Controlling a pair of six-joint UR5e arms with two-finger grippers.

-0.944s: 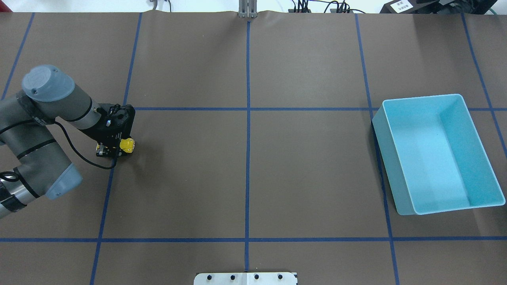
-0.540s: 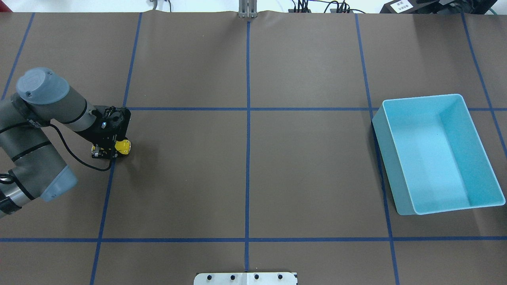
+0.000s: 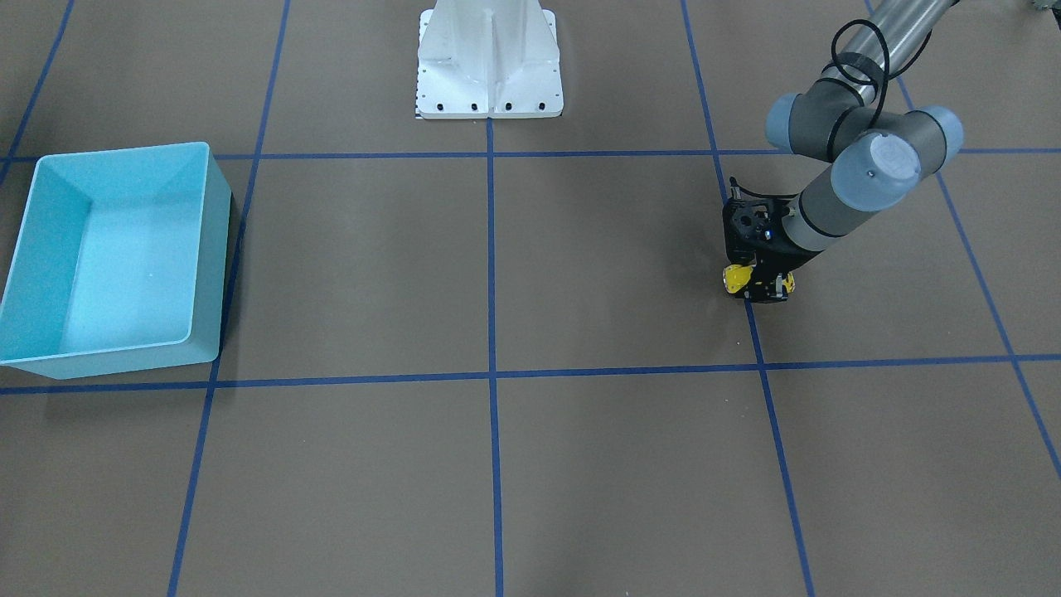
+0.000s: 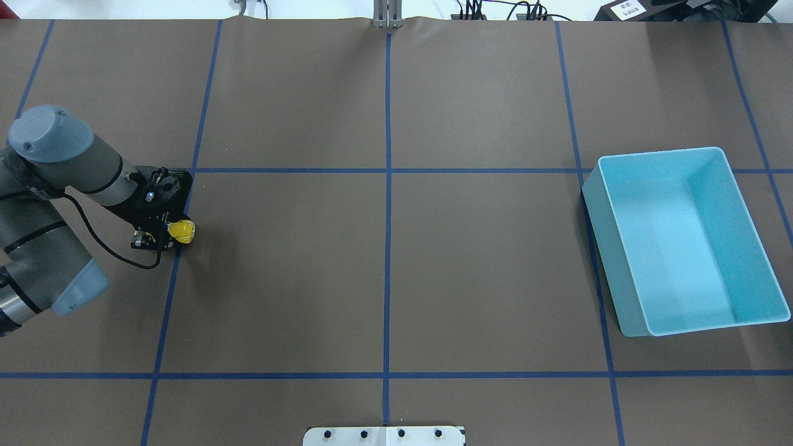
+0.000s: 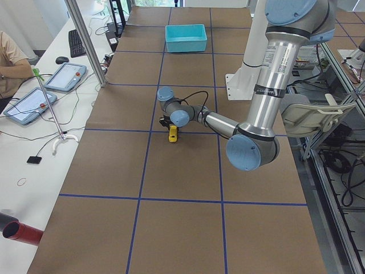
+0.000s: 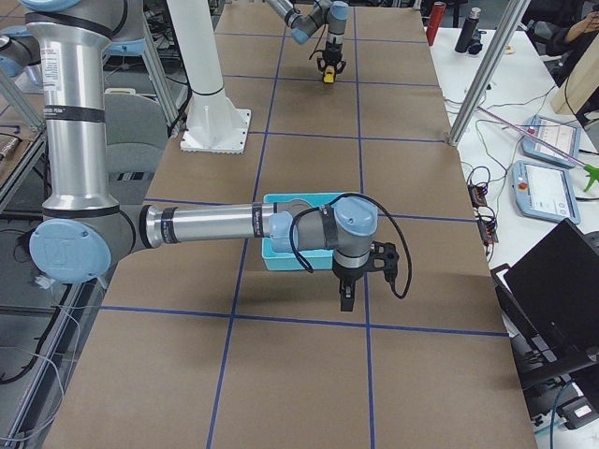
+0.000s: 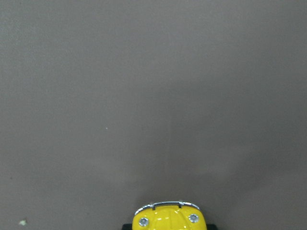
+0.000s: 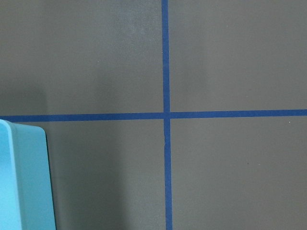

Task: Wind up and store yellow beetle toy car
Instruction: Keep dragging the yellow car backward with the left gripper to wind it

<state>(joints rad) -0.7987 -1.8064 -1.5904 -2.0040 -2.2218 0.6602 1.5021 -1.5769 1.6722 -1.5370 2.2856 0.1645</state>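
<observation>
One shift is seen overhead: the yellow beetle toy car, clamped in the left gripper, has been drawn further left; in the left wrist view only its nose is shown; the state of the right gripper, viewed side-on, cannot be told

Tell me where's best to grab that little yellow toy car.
Pinch the car across its two sides, coming straight down from above. Its roof and nose are rounded and would likely slip, and it sits low on the table. The left gripper holds it this way, nose poking out.
</observation>
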